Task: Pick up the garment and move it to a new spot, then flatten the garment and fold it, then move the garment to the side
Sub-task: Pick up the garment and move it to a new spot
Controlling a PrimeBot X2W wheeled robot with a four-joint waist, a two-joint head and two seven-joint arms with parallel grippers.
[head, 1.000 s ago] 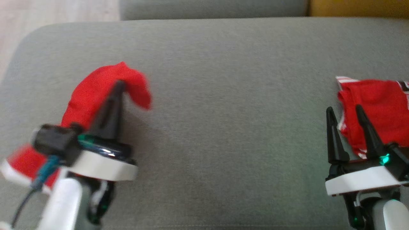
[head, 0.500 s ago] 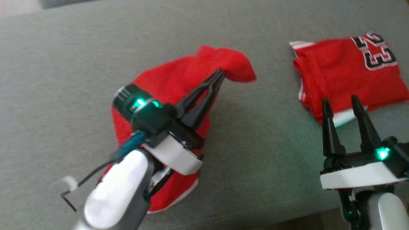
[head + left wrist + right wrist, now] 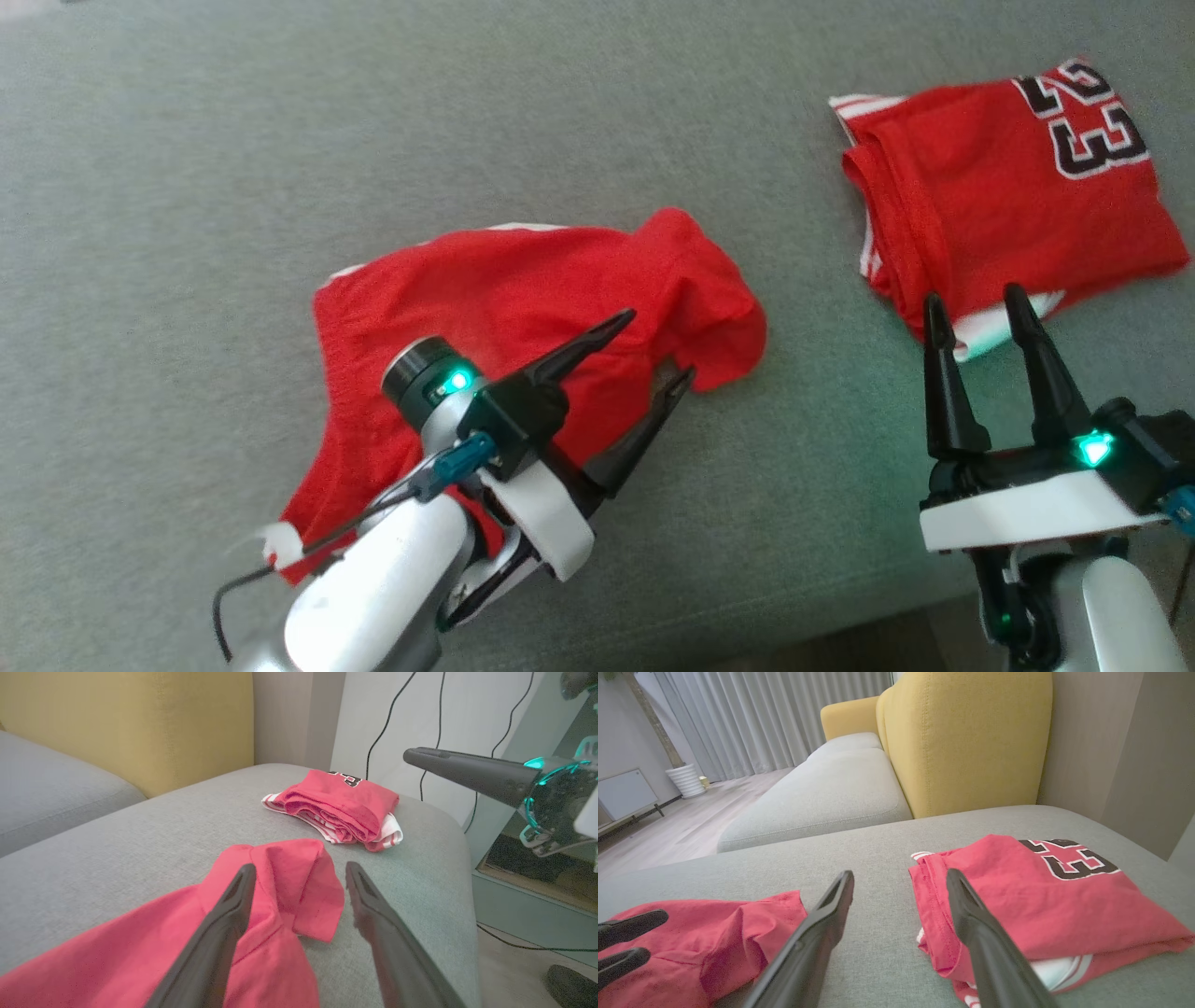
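Note:
The loose red garment (image 3: 485, 299) lies crumpled on the grey cushion (image 3: 560, 112), with its right corner bunched into a fold (image 3: 299, 882). My left gripper (image 3: 659, 345) stands open just over that corner, one finger on each side of the fold (image 3: 300, 867), holding nothing. My right gripper (image 3: 973, 297) is open and empty, its tips at the near edge of a folded red jersey. The right wrist view shows the garment (image 3: 714, 933) at lower left, with the left fingers (image 3: 630, 924) above it.
A folded red jersey (image 3: 990, 187) with the number 23 lies at the cushion's right (image 3: 1041, 896). The cushion's front edge (image 3: 840, 625) runs along the lower right. A yellow sofa back (image 3: 962, 737) rises behind. Cables hang on the wall (image 3: 387, 723).
My left gripper has opened and let go of the garment's corner, which now rests on the cushion. The head camera has turned right and downward. The right gripper stays open.

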